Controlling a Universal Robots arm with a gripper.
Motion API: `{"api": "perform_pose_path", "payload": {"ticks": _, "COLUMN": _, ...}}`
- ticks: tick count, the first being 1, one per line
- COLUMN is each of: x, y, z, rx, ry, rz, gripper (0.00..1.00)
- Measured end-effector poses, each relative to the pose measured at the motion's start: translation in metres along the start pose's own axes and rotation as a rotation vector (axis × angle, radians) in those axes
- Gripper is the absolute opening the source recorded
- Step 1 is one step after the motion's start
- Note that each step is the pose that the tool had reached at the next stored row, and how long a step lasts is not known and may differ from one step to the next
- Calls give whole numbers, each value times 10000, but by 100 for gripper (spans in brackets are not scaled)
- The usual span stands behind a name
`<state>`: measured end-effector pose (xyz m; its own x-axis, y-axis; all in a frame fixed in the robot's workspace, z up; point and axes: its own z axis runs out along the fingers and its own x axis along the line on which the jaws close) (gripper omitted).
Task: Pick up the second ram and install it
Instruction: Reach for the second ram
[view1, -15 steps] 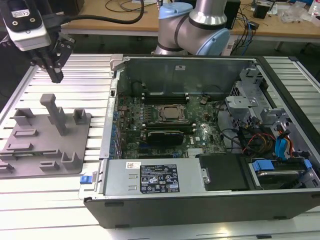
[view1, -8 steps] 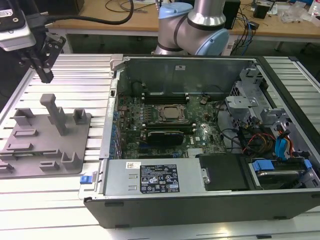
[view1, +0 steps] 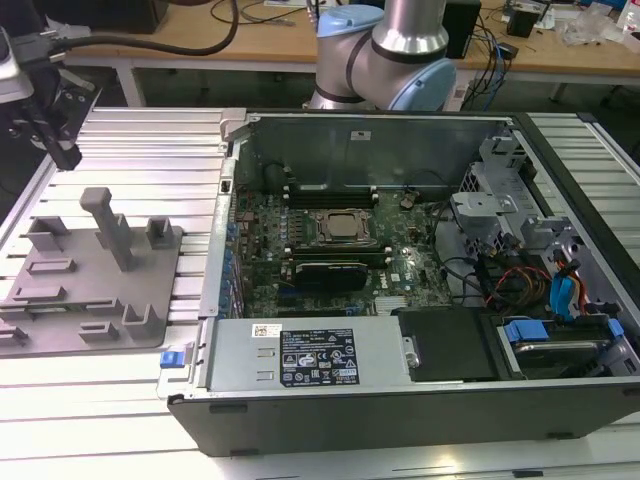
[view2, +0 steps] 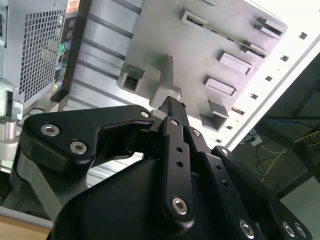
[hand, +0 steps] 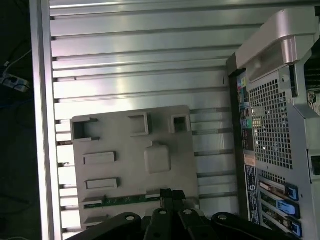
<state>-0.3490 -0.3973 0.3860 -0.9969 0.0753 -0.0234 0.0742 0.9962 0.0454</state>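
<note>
The second ram (hand: 122, 200), a green stick, lies flat along one edge of the grey fixture plate (hand: 120, 145) in the first wrist view, with one end just beside the tips of the gripper (hand: 172, 196). How far above it the tips hang cannot be told from that view. The black fingers (hand: 179, 202) look pressed together at the tips, with no gap showing between them, and they grip nothing: the stick rests in its slot on the plate, untouched. In the second wrist view the gripper (view2: 170, 105) again shows its linkages drawn in to a single narrow point above the plate (view2: 165, 30). In the exterior view the gripper (view1: 62, 150) hangs at about ten o'clock from the plate's tall post (view1: 110, 230), clear of the plate (view1: 100, 290) and above the ribbed aluminium table (view1: 150, 150). The open computer case (view1: 400, 400) sits at three o'clock of the plate (its lid off, the motherboard (view1: 330, 250) exposed) - well apart from the gripper.
</note>
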Motion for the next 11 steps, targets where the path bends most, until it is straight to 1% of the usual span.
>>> {"api": "perform_pose_path", "payload": {"ticks": 1, "x": 27, "y": -2, "z": 3, "rx": 1, "ry": 0, "rz": 0, "gripper": 8}}
{"api": "perform_pose_path", "payload": {"ticks": 3, "x": 111, "y": -9, "z": 10, "rx": 0, "ry": 0, "rz": 0, "gripper": 8}}
{"api": "perform_pose_path", "payload": {"ticks": 6, "x": 202, "y": -17, "z": 26, "rx": 1, "ry": 0, "rz": -1, "gripper": 8}}
{"api": "perform_pose_path", "payload": {"ticks": 9, "x": 318, "y": -31, "z": 66, "rx": 0, "ry": 0, "rz": 0, "gripper": 8}}
{"api": "perform_pose_path", "payload": {"ticks": 11, "x": 397, "y": -58, "z": 105, "rx": 0, "ry": 0, "rz": 0, "gripper": 8}}
